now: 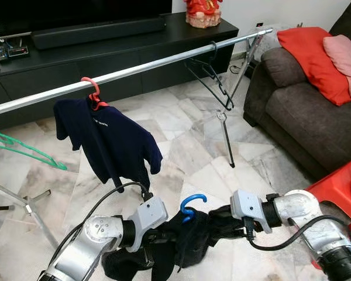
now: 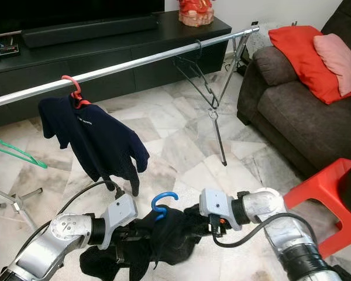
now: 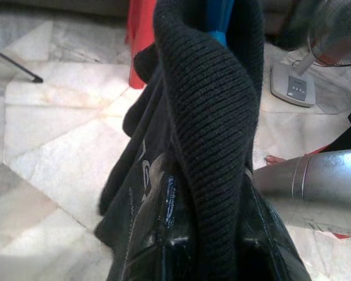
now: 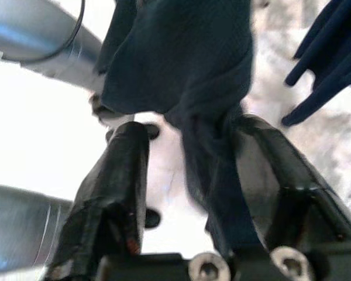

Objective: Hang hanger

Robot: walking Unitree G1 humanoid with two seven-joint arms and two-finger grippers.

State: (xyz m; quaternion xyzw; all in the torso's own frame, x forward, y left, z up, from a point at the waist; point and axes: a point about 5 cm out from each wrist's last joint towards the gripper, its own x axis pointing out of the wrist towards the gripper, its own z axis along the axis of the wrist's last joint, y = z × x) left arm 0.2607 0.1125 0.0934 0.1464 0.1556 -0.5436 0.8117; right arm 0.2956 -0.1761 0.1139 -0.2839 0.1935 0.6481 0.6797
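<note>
Blue hanger (image 1: 192,205) hook upright, black garment (image 1: 181,243) gripped by the left tool

blue hanger (image 1: 192,204), black garment (image 1: 181,240), silver rail (image 1: 164,61).

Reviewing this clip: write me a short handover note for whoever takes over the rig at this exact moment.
Left gripper: shut on the black garment, fabric pinched between its fingers.
Right gripper: at the garment's other side, cloth between its fingers; grip unclear.
Blue hanger: inside the garment, hook sticking up, held low in front of the robot.
Rail: carries a navy shirt on a red hanger, an empty black hanger and a green hanger.
Done: garment on hanger, lifted.
Left: raise it, hook blue hanger over rail, release.
</note>
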